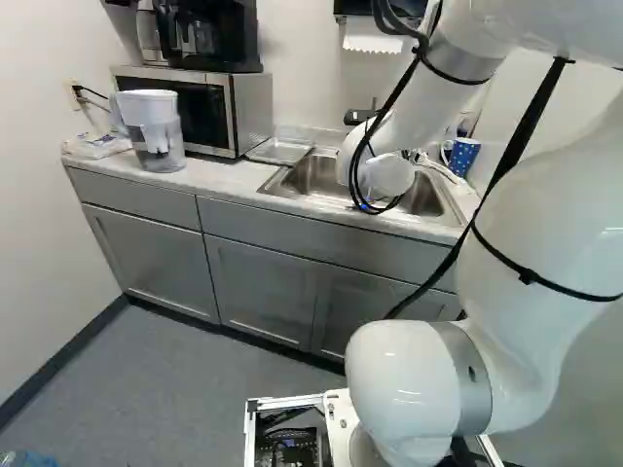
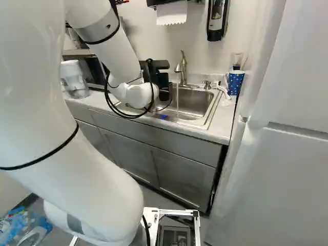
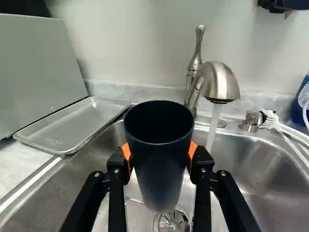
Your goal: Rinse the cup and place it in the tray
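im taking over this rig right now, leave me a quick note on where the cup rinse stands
Gripper: shut on the dark, tapered cup, mouth up, over the stainless steel sink.
Water: running from the brushed metal faucet; the stream falls beside the cup, not visibly into it.
Tray: shallow metal tray on the counter, between sink and silver microwave.
Done: cup gripped, water on. Can't tell if it has been rinsed.
Left: rinse if needed, then set it in the tray.
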Motion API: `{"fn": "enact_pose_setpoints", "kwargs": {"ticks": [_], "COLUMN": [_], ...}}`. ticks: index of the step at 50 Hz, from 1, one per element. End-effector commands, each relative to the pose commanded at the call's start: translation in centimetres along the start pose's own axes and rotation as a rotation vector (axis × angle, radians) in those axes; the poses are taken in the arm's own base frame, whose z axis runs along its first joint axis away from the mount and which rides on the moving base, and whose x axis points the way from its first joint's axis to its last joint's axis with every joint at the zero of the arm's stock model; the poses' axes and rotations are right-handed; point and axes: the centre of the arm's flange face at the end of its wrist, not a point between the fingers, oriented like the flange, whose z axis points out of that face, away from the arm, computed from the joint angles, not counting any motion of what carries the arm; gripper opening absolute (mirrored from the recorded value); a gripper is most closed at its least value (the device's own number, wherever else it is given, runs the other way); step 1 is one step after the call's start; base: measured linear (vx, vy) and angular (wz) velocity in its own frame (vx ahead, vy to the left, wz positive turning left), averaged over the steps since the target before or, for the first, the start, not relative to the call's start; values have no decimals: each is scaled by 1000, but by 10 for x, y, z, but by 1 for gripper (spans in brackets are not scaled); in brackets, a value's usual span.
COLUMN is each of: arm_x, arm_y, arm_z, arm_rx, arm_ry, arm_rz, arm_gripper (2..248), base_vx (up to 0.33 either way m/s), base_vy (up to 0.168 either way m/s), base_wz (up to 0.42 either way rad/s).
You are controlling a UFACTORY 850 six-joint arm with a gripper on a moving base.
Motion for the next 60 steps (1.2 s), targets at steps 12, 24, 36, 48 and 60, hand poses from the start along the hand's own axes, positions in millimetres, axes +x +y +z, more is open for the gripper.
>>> {"fn": "enact_pose_setpoints", "kwargs": {"ticks": [12, 24, 36, 48, 60], "arm_x": [-9, -8, -8, -7, -7], "arm_y": [12, 26, 41, 56, 60], "arm_z": [5, 8, 11, 14, 15], "arm_rx": [-27, -56, -88, -119, -127], "arm_ry": [-21, -21, -21, -20, -20], "arm_rz": [5, 11, 18, 24, 26], "arm_gripper": [125, 125, 125, 125, 125], "base_vx": [0, 0, 0, 0, 0], "base_vy": [0, 0, 0, 0, 0], "base_wz": [0, 0, 0, 0, 0]}}
